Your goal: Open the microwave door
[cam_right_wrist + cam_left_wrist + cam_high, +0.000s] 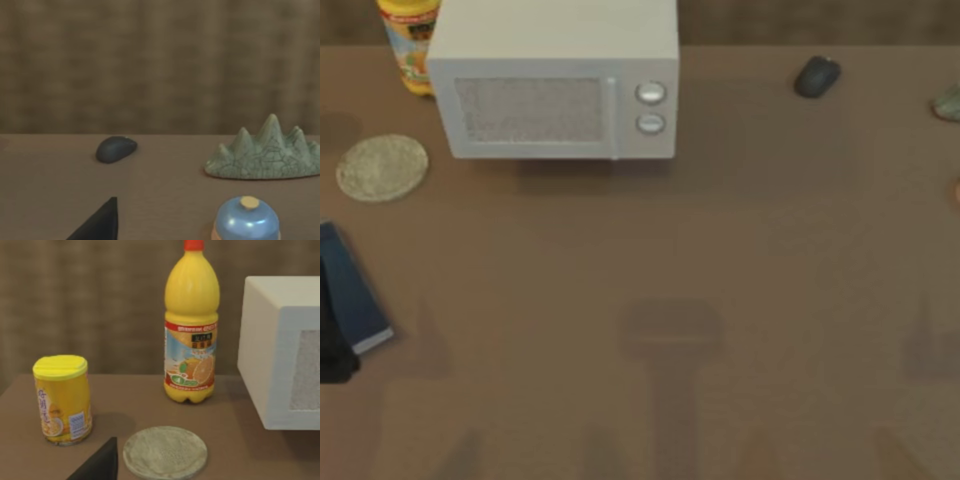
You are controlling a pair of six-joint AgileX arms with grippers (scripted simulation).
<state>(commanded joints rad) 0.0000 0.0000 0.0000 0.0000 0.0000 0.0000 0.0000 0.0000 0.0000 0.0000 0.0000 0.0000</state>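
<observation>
the black left arm point(348, 305) sits parked at the table's left edge; the right arm is out of the top view.

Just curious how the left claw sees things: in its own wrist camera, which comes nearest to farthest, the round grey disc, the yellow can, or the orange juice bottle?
1. Round grey disc, right beside the left claw's fingertip.
2. Yellow can, farther back, off to one side.
3. Orange juice bottle, farthest, beside the microwave.

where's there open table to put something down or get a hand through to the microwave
Bare table runs across the whole front, below the microwave, and between it and the mouse. Crowded spots: the far left, with juice bottle, round coaster and left arm.
</observation>
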